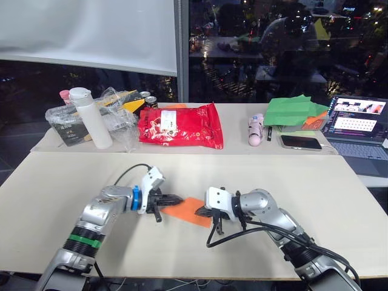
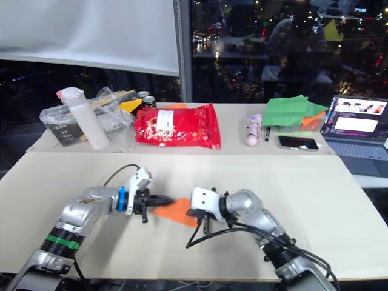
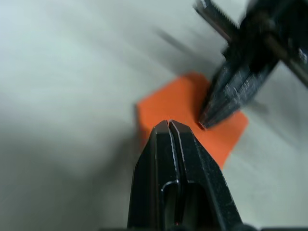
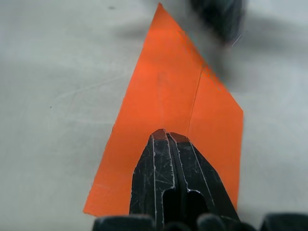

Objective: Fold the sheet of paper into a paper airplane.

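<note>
The thin bright orange sheet of paper (image 1: 188, 211) lies flat on the near part of the pale beige table (image 1: 315, 182), between the two arms, already creased into a pointed wedge with a fold line visible along it in the right wrist view. The left gripper (image 1: 177, 199) has its two black fingers closed together, tips moving above the table beside the left end of the wedge; nothing visibly sits between the fingers, so this reads as moving free, not pressing down or a pinch. The right gripper (image 1: 202, 211) is likewise closed, tips down on the opposite, wider end of the paper. Judgement: a mid-fold step, only the right tips pinning or flattening the paper; the wedge is not yet a dart with wings, so the task looks roughly partway. The next move probably calls for one tip to hold the paper fixed while the other gets under a free edge and turns it over along the centre crease; thin paper may slide or buckle under uneven pressure. On the far table stand a glossy red snack bag (image 1: 177, 125), a white bottle (image 1: 92, 117) and green paper sheets (image 1: 293, 111), well apart from the work.
</note>
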Tool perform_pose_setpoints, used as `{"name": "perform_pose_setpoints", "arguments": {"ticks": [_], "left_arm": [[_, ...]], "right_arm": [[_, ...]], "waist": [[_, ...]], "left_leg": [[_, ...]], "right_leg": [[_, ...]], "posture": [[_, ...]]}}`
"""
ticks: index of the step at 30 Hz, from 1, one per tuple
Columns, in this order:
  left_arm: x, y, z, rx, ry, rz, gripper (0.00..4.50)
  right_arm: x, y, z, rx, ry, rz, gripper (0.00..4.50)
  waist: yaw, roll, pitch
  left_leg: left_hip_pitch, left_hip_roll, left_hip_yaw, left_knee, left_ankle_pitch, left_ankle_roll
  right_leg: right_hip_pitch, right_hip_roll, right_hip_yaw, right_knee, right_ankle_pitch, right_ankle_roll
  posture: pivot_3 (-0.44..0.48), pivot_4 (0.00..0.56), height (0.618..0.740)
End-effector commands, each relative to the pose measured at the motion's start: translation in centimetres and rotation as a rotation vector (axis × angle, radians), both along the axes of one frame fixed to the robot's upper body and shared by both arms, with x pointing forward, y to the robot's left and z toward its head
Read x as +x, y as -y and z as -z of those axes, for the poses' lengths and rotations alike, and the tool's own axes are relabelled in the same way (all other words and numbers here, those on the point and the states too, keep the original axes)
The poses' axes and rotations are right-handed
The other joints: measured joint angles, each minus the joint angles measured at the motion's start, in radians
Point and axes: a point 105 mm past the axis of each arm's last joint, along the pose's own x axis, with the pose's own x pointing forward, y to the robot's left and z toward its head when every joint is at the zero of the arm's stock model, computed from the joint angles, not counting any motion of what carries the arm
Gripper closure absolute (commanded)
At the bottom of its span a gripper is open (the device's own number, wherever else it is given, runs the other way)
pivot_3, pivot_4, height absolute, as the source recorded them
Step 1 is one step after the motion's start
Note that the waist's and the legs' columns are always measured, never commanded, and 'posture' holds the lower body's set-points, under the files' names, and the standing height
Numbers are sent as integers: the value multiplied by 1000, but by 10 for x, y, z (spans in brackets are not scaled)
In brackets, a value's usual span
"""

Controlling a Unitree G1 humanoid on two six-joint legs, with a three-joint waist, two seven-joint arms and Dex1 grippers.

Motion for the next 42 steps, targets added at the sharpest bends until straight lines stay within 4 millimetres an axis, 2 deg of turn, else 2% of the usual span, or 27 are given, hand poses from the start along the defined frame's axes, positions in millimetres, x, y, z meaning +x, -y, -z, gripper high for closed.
{"name": "perform_pose_setpoints", "arguments": {"ticks": [1,7,13,16,18,21,24,27,32,38,42], "left_arm": [[-1,3,-3,5,27,56,4500],[-1,-12,41,155,8,56,4500],[-4,1,39,81,-23,89,4500],[-8,2,35,63,-28,99,4500],[-9,0,34,60,-27,89,4500],[-13,-2,33,46,-32,61,4500],[-16,-3,33,39,-36,35,4500],[-14,-4,34,47,-27,13,4500],[-5,-3,29,55,6,-33,4500],[-13,-1,27,42,-10,-38,4500],[-16,-1,28,43,-15,-49,4500]], "right_arm": [[-8,12,17,-53,-62,38,4481],[-11,14,9,-20,-67,87,4481],[-22,22,-11,64,-82,150,4481],[-22,31,-26,117,-90,202,4481],[-18,39,-35,193,-156,275,4481],[-13,51,-39,235,-202,342,3635],[0,60,-42,292,-238,433,2586],[10,61,-43,343,-345,512,1622],[12,51,-39,372,-513,516,1622],[12,42,-27,384,-662,491,1622],[22,47,-19,437,-747,564,1622]], "waist": [[0,0,0],[7,0,-2],[23,1,-4],[22,1,-4],[20,1,-4],[20,1,-4],[18,1,-4],[17,1,-4],[21,2,-4],[19,2,-4],[13,2,-4]], "left_leg": [[0,0,0,0,0,0],[0,0,0,0,0,0],[0,0,0,1,0,0],[-2,0,0,1,0,0],[-3,0,0,1,0,0],[-3,0,0,1,0,0],[-3,0,0,1,0,0],[-3,0,0,1,0,0],[-3,0,0,1,0,0],[-4,0,0,0,0,0],[-4,0,0,0,0,1]], "right_leg": [[0,0,0,0,0,0],[0,0,0,0,0,0],[0,0,0,0,0,0],[-1,0,0,0,0,0],[-3,0,0,0,0,0],[-2,0,0,0,0,0],[-3,0,0,0,0,0],[-3,0,0,0,0,0],[-3,0,0,0,0,0],[-4,0,0,-1,0,0],[-4,0,0,0,0,0]], "posture": [[0,150,719],[0,150,719],[0,150,719],[0,150,719],[0,150,719],[0,150,719],[0,150,719],[0,150,719],[0,150,719],[0,150,719],[0,150,719]]}}
